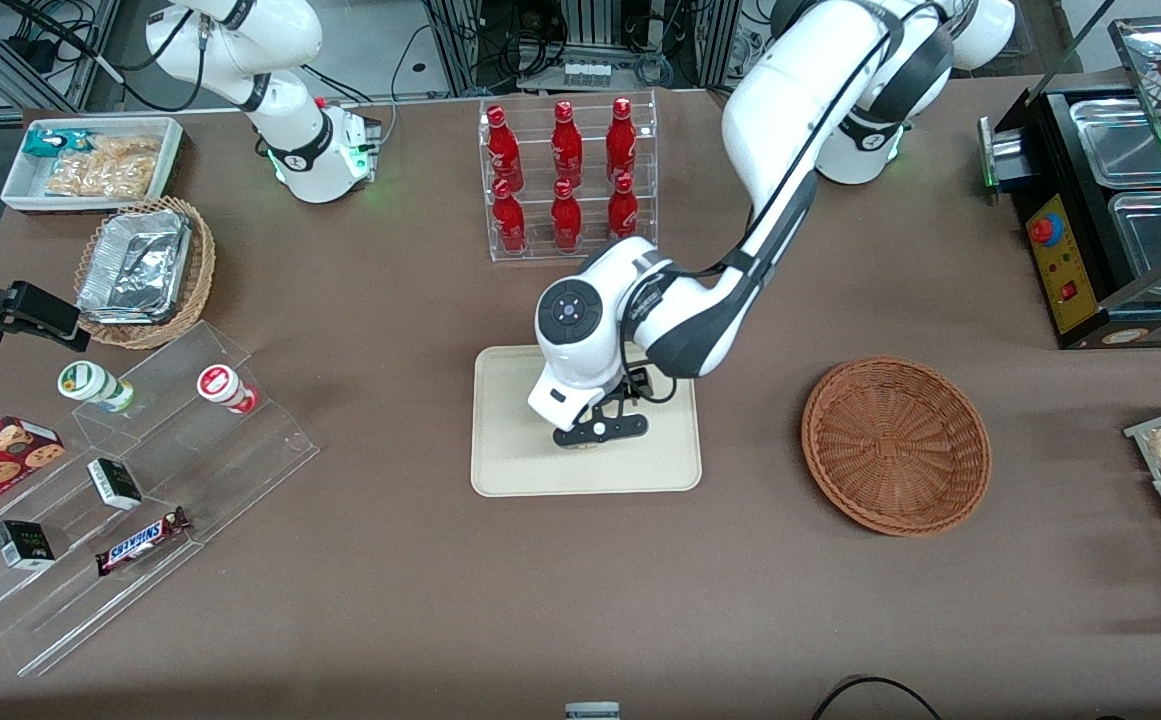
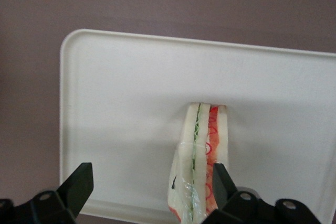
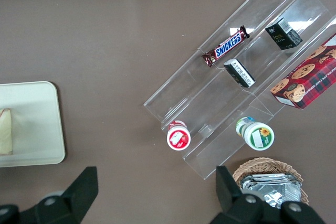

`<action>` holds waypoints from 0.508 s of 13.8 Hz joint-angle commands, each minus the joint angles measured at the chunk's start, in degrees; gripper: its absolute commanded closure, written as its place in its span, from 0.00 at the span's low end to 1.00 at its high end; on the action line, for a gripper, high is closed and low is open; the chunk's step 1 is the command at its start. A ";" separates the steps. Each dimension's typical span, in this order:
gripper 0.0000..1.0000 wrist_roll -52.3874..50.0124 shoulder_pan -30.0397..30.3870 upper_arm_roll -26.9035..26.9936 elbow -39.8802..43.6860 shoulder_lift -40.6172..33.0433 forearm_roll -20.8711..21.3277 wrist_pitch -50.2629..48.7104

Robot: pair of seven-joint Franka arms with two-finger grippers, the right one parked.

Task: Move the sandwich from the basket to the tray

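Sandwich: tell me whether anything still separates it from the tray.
Nothing visible does. The sandwich already lies on the tray, and the gripper hangs open over it, one finger beside the wedge. The basket is empty.

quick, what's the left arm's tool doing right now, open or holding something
Left tool: open, holding nothing, well above the tray. The sandwich lies on the tray, beside one finger.
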 commanded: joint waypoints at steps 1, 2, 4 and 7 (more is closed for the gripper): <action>0.00 -0.18 3.51 0.39 -1.87 -7.81 0.20 -5.71; 0.00 -0.18 5.36 0.21 -2.05 -9.92 -0.06 -8.25; 0.00 3.13 9.40 0.30 -2.23 -14.58 -2.34 -14.93; 0.00 19.19 18.27 0.30 -7.12 -22.05 -5.68 -20.31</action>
